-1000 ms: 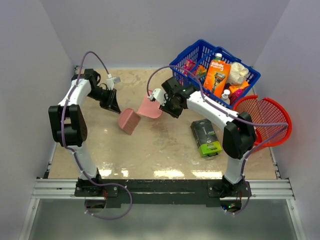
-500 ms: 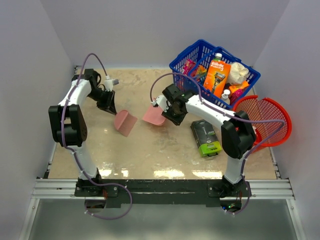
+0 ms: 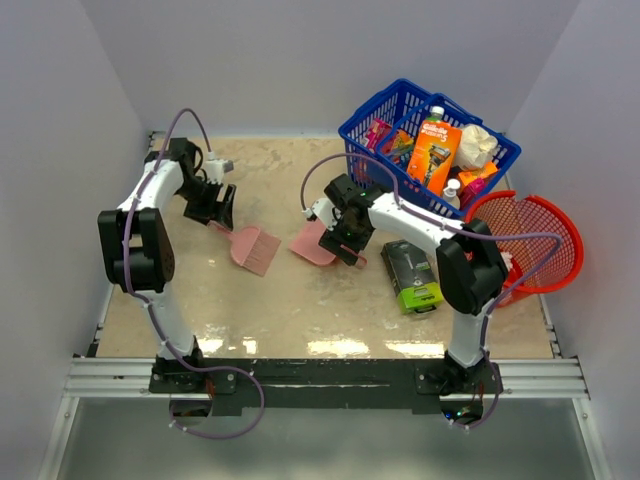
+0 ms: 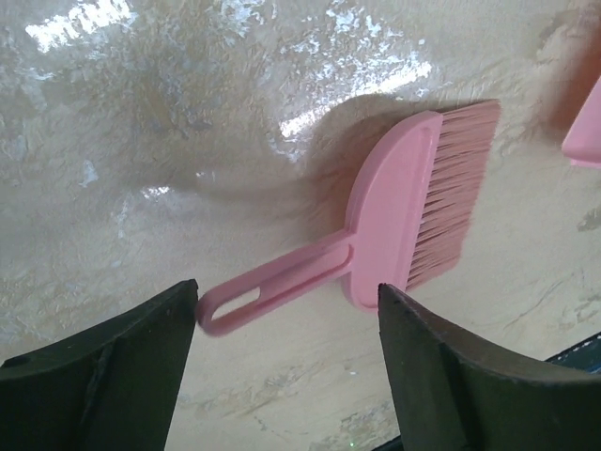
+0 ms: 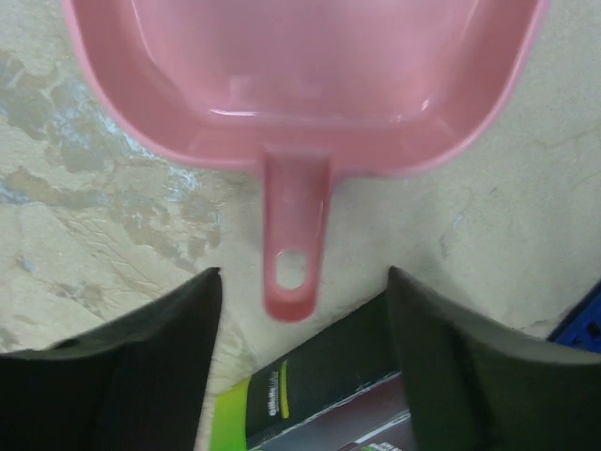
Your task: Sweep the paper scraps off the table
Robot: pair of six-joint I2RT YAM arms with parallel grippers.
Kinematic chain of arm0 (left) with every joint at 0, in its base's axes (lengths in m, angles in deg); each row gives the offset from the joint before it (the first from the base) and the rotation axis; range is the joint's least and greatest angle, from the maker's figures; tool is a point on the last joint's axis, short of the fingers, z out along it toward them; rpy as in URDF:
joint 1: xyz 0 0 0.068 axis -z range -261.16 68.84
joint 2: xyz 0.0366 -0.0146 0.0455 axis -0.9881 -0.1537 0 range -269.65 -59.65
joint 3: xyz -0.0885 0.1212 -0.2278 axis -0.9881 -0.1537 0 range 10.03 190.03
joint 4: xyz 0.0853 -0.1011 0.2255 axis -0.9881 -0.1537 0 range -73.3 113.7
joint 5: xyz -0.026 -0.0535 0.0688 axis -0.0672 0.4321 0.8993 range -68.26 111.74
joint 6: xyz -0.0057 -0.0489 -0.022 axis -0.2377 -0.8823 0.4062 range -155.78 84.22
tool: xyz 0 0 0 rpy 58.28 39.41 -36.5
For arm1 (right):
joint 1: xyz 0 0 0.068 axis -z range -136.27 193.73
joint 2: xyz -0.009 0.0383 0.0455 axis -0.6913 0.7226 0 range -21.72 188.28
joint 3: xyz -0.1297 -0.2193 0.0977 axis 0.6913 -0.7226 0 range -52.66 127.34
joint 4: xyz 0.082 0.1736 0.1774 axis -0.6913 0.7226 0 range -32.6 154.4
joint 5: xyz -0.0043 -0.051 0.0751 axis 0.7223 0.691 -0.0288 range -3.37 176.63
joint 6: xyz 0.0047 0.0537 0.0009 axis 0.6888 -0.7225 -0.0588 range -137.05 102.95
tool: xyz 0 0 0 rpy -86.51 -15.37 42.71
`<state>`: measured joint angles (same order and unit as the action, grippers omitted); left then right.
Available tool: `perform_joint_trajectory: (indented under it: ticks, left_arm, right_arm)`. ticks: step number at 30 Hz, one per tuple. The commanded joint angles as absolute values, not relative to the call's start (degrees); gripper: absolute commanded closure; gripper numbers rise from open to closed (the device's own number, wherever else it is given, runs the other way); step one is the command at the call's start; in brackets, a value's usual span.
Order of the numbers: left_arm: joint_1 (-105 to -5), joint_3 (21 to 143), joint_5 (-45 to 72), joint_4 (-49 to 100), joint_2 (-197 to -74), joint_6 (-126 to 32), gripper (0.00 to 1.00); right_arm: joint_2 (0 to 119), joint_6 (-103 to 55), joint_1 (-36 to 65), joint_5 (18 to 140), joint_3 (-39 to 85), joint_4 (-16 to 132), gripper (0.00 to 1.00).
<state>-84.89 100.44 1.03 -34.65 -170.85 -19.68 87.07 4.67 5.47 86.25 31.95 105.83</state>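
Brush and pan lie loose on the table; no scraps in sight.
My left gripper (image 4: 286, 291) hangs spread wide over the handle of the pink plastic hand brush (image 4: 394, 216), gripping nothing. The right gripper (image 5: 302, 272), equally spread, straddles the handle of the pink plastic dustpan (image 5: 300, 85). I judge both tools parked and the sweeping finished. The brush's long axis runs from handle, far-left, to bristles, near-right, toward the pan. I find no white paper scraps on the beige stone-look table (image 3: 300, 310).
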Motion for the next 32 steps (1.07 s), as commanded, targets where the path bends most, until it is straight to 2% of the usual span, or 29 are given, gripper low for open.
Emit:
perform_joint_trajectory:
  ticks: [1,2,3,5,13,18,25,32]
  left_arm:
    - [-84.9,100.7,2.2,-33.3,-169.0,-19.3,0.15]
    - [-84.9,100.6,2.8,-32.9,-168.7,-19.4,0.11]
    - [-85.0,100.4,3.3,-32.8,-168.5,-19.5,0.1]
    - [-85.0,100.3,5.1,-32.5,-167.4,-19.8,0.0]
    - [-85.1,100.9,9.8,-24.0,-159.2,-21.0,0.0]
    - [-85.0,105.7,10.1,-20.9,-156.9,-23.9,0.0]
    - [-85.0,114.0,9.4,-19.4,-158.6,-27.6,0.0]
    - [-85.0,116.4,8.9,-17.4,-158.8,-28.9,0.0]
  right_arm:
    - [86.0,3.6,5.1,85.2,32.8,105.3,0.13]
    - [85.8,3.6,5.1,85.1,32.7,105.2,0.04]
    - [85.6,3.6,5.1,85.0,32.6,105.2,0.01]
    - [85.2,3.6,5.1,84.0,34.2,106.4,0.01]
    - [74.4,4.6,5.2,81.0,42.5,105.0,0.01]
    - [75.9,-3.9,5.2,87.8,50.5,102.8,0.01]
    - [75.9,-5.4,5.2,99.2,53.7,97.3,0.01]
    - [75.5,-3.7,5.1,100.8,54.7,96.0,0.01]
